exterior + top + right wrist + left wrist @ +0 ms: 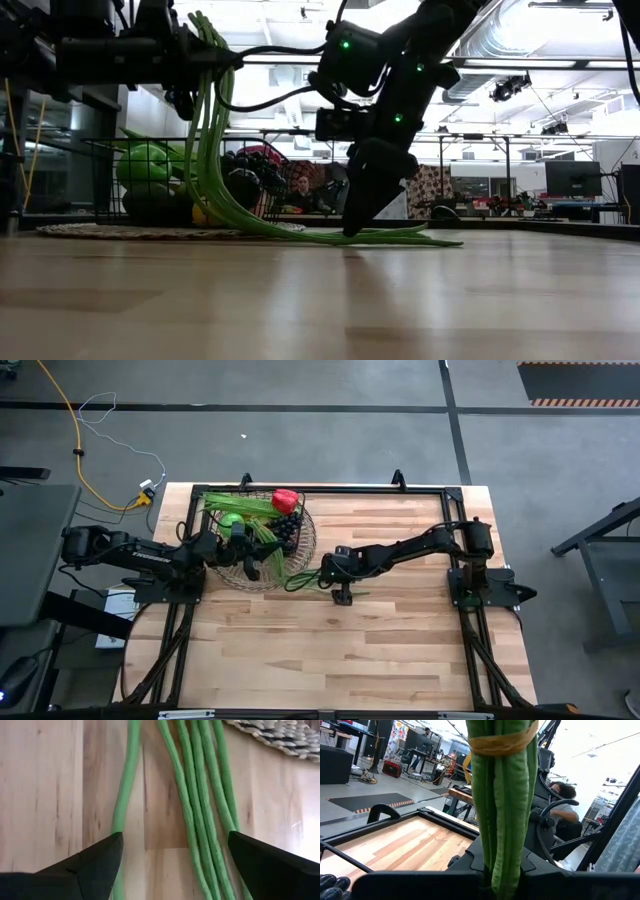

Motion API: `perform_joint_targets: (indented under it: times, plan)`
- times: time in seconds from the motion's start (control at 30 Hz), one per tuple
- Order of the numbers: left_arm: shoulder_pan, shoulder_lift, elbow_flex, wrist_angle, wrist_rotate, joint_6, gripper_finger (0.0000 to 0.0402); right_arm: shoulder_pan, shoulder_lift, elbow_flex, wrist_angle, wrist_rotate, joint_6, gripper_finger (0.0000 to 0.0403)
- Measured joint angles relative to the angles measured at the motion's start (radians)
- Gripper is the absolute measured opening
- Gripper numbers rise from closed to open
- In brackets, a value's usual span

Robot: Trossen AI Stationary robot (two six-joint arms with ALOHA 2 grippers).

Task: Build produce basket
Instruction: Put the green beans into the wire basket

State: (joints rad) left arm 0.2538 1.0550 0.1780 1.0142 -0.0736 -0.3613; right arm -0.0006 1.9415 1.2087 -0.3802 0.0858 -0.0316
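Beans [215, 150] draped from basket [300, 540] – tabletop

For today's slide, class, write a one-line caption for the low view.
Left claw lifts banded beans beside the basket; open right claw stands over their trailing ends.

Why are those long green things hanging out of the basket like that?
The long green beans aren't tucked in. The left gripper holds their tied end up above the basket, so they droop down, and their tips trail across the table under the open right gripper.
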Motion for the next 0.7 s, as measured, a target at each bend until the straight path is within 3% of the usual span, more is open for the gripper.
perform_joint_targets:
  times: [0.43, 0.6, 0.7]
  plan:
    - [0.001, 0.000, 0.000, 0.000, -0.008, 0.005, 0.0014, 0.035, -0.041, 0.000, -0.019, -0.069, 0.030, 0.0348]
    - [0.001, 0.000, 0.000, 0.000, -0.009, 0.005, 0.0014, 0.087, -0.042, 0.002, -0.078, -0.008, 0.076, 0.0348]
    - [0.001, 0.000, 0.000, 0.000, -0.009, 0.005, 0.0014, 0.130, -0.019, 0.000, -0.124, 0.102, 0.076, 0.0348]
